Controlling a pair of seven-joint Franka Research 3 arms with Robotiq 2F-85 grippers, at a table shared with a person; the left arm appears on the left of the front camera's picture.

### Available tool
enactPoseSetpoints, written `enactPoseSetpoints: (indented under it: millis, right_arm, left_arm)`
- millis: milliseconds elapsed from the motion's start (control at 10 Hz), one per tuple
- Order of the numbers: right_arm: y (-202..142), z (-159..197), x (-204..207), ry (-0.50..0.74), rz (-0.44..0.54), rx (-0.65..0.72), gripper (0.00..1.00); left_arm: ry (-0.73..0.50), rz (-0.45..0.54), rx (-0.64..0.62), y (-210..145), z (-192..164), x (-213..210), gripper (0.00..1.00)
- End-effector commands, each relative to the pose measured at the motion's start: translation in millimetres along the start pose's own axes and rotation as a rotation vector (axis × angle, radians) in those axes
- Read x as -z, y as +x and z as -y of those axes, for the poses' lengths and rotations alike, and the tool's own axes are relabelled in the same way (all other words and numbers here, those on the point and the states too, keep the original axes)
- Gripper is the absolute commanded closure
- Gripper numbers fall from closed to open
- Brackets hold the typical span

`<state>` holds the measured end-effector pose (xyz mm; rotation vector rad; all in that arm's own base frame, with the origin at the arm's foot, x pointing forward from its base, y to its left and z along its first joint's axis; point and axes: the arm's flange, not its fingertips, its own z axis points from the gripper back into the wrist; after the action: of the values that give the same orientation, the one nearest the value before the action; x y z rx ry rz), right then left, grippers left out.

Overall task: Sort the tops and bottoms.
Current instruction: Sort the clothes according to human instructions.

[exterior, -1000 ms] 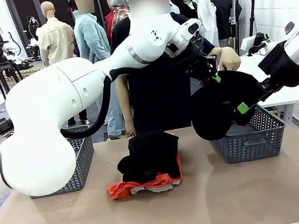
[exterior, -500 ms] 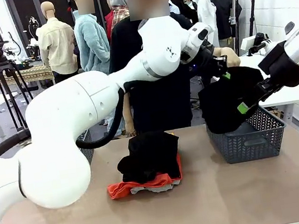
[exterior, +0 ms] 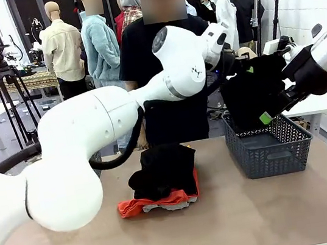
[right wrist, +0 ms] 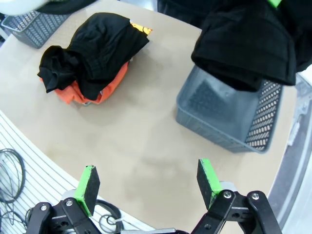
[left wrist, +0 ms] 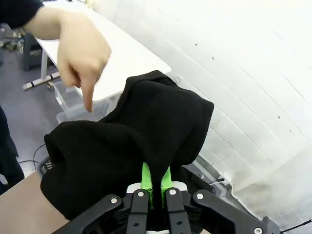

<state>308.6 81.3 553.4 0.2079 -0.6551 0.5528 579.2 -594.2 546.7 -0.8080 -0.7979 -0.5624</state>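
Front view of black bottoms (exterior: pixel 257 93) pinched in the closed left gripper (left wrist: pixel 156 171), hanging above a grey basket (exterior: pixel 273 155) at 3 o'clock on the table (exterior: pixel 258 219). Right gripper (right wrist: pixel 148 181) spread wide, holding nothing. Orange T-shirt (exterior: pixel 130 207) at centre under a black garment (exterior: pixel 162 172).

Bright, even indoor light from overhead. Faint, soft shadow beneath the basket (exterior: pixel 271 155) on the table (exterior: pixel 258 219). Little detail in the black bottoms (left wrist: pixel 146 131). Washed-out white wall (left wrist: pixel 253 73); bent lines at wrist-view edges; person's hand (left wrist: pixel 80 53) slightly soft.
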Motion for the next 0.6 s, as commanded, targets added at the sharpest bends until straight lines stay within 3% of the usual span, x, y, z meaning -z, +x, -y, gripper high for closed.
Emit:
enactPoseSetpoints:
  millis: [0, 400, 500]
  right_arm:
    - [1, 1, 2, 0.021, 0.014, 0.009, 0.00]
    - [1, 1, 2, 0.021, 0.014, 0.009, 0.00]
    - [1, 1, 2, 0.021, 0.014, 0.009, 0.00]
  left_arm:
    - [-0.029, -0.030, -0.034, 58, -9, 94, 1.00]
    - [-0.016, -0.067, -0.097, 38, -19, 124, 1.00]
    - [-0.009, -0.062, -0.102, 40, -21, 123, 0.93]
